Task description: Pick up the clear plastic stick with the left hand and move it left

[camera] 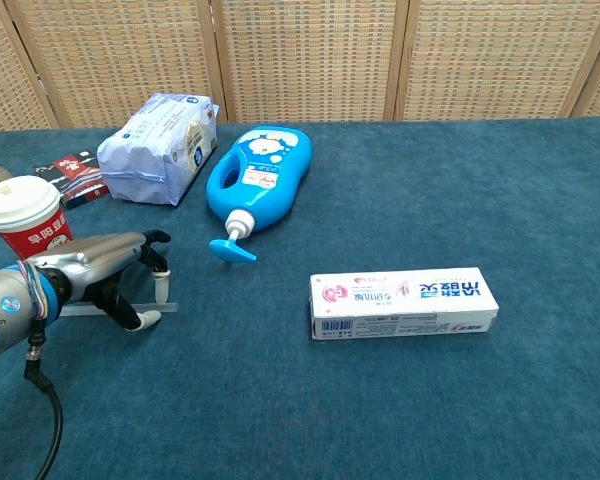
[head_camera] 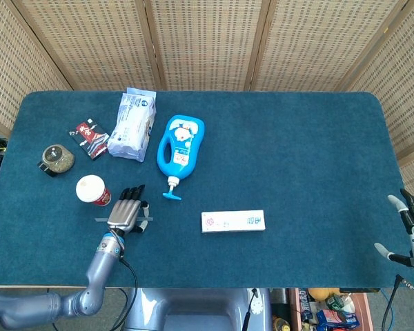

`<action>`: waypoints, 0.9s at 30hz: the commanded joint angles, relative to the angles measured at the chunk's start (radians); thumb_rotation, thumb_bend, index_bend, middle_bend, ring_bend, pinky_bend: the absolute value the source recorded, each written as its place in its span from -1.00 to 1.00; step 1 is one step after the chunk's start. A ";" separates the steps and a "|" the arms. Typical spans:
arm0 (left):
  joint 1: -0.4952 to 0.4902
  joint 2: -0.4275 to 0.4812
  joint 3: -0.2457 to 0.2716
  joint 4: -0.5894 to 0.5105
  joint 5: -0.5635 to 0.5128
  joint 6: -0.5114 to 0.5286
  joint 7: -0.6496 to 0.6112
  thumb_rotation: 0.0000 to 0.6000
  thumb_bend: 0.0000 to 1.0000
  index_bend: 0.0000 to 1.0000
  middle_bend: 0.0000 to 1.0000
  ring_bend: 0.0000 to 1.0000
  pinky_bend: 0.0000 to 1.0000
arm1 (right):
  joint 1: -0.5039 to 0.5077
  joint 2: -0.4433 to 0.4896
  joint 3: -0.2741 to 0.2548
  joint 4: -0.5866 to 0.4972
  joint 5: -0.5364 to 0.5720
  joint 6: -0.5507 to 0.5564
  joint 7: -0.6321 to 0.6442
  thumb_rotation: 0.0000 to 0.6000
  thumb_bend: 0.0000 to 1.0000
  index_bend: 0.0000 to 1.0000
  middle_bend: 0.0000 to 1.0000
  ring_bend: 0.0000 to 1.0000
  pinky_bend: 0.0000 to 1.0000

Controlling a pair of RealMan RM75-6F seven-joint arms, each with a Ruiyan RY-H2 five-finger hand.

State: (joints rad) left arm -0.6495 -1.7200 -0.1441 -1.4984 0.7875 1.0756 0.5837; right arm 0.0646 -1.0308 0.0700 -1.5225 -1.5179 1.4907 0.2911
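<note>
The clear plastic stick point(camera: 170, 307) lies almost level across the blue cloth at the front left. It passes under my left hand point(camera: 110, 268). That hand arches over it, thumb on the near side and fingers point(camera: 160, 285) on the far side, pinching the stick. In the head view the stick point(head_camera: 100, 221) sticks out on both sides of the left hand point(head_camera: 126, 214). My right hand point(head_camera: 410, 231) hangs off the table's right front corner with fingers spread, holding nothing.
A red paper cup point(camera: 22, 215) stands just left of the left hand. Behind it lie a blue pump bottle point(camera: 260, 175), a wipes packet point(camera: 160, 132), a small red packet point(head_camera: 91, 136) and a round tin point(head_camera: 57, 158). A toothpaste box point(camera: 404, 301) lies at mid table.
</note>
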 commanded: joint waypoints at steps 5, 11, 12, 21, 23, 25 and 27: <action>0.012 0.032 -0.007 -0.053 0.045 0.000 -0.057 1.00 -0.22 0.14 -1.00 -1.00 -1.00 | 0.000 -0.001 -0.002 0.001 -0.003 0.000 0.000 1.00 -1.00 -1.00 -1.00 -1.00 -1.00; 0.038 0.103 -0.014 -0.170 0.131 0.004 -0.158 1.00 -0.22 0.15 -1.00 -1.00 -1.00 | 0.000 -0.002 -0.002 -0.002 -0.004 0.001 -0.006 1.00 -1.00 -1.00 -1.00 -1.00 -1.00; 0.045 0.122 -0.015 -0.198 0.152 0.013 -0.175 1.00 -0.22 0.15 -1.00 -1.00 -1.00 | 0.000 -0.002 -0.003 -0.003 -0.005 0.002 -0.007 1.00 -1.00 -1.00 -1.00 -1.00 -1.00; 0.124 0.338 -0.054 -0.432 0.523 0.074 -0.589 1.00 -0.10 0.15 -1.00 -1.00 -1.00 | 0.001 -0.006 -0.008 -0.009 -0.011 0.000 -0.025 1.00 -1.00 -1.00 -1.00 -1.00 -1.00; 0.136 0.376 -0.061 -0.445 0.583 0.079 -0.730 1.00 -0.09 0.15 -1.00 -1.00 -1.00 | 0.001 -0.006 -0.007 -0.010 -0.012 0.001 -0.027 1.00 -1.00 -1.00 -1.00 -1.00 -1.00; 0.145 0.420 -0.070 -0.444 0.634 0.088 -0.865 1.00 -0.08 0.15 -1.00 -1.00 -1.00 | 0.001 -0.007 -0.007 -0.010 -0.010 0.001 -0.029 1.00 -1.00 -1.00 -1.00 -1.00 -1.00; 0.151 0.458 -0.078 -0.442 0.658 0.090 -0.968 1.00 -0.08 0.15 -1.00 -1.00 -1.00 | 0.002 -0.008 -0.006 -0.009 -0.007 -0.001 -0.031 1.00 -1.00 -1.00 -1.00 -1.00 -1.00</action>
State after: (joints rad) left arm -0.5381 -1.3889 -0.1945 -1.8877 1.3019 1.1347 -0.0939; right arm 0.0665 -1.0387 0.0641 -1.5317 -1.5246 1.4899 0.2607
